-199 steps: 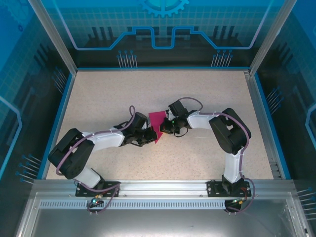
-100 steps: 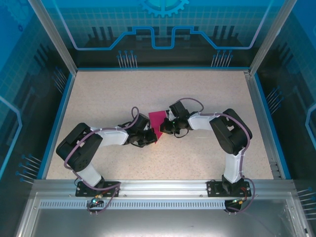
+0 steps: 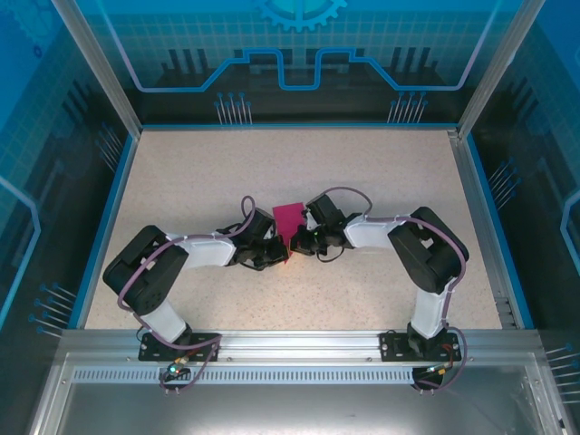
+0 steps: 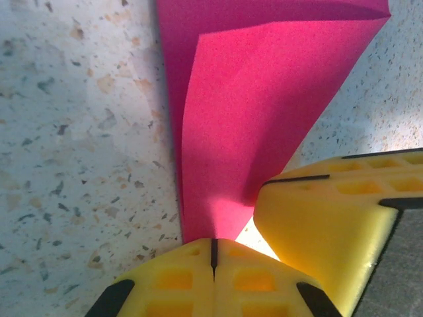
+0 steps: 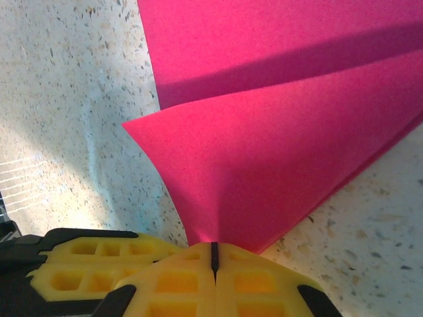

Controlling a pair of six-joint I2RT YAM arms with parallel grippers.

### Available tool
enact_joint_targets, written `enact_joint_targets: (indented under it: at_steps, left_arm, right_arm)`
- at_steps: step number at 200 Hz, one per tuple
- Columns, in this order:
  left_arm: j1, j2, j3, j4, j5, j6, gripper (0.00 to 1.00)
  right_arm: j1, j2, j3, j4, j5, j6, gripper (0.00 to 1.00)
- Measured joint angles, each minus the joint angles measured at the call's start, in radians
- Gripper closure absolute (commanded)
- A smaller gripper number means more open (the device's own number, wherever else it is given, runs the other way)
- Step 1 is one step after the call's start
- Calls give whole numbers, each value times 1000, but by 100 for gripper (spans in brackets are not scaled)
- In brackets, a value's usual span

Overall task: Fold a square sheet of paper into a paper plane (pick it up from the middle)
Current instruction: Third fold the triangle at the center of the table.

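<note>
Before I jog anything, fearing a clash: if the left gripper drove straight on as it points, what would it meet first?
The folded magenta-pink paper sheet: the left gripper is shut on its edge, so it would push that first. The right gripper's yellow fingers sit beside that line, probably missed.
</note>
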State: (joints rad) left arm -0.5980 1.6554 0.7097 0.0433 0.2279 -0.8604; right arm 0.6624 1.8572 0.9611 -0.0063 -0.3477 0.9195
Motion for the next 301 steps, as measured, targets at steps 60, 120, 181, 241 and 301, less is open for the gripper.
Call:
enact_joint_targets:
  at_steps: [60,120,181,241,301]
  left_arm:
    - [0,0,-6,11,0,-6,100]
    - [0,0,-8,14,-3,-6,100]
    - [0,1,11,-33,-3,-5,100]
    - [0,1,14,-41,-3,-2,100]
    - [0,1,37,-95,-3,6,100]
  right_arm:
    - [6,3,0,7,2,58,100]
    - [4,38,24,-17,-1,68,100]
    - [-31,45,68,-95,19,5,100]
    - [-135,89,128,-143,-32,-89,100]
    - [-239,79,146,-185,5,-179,100]
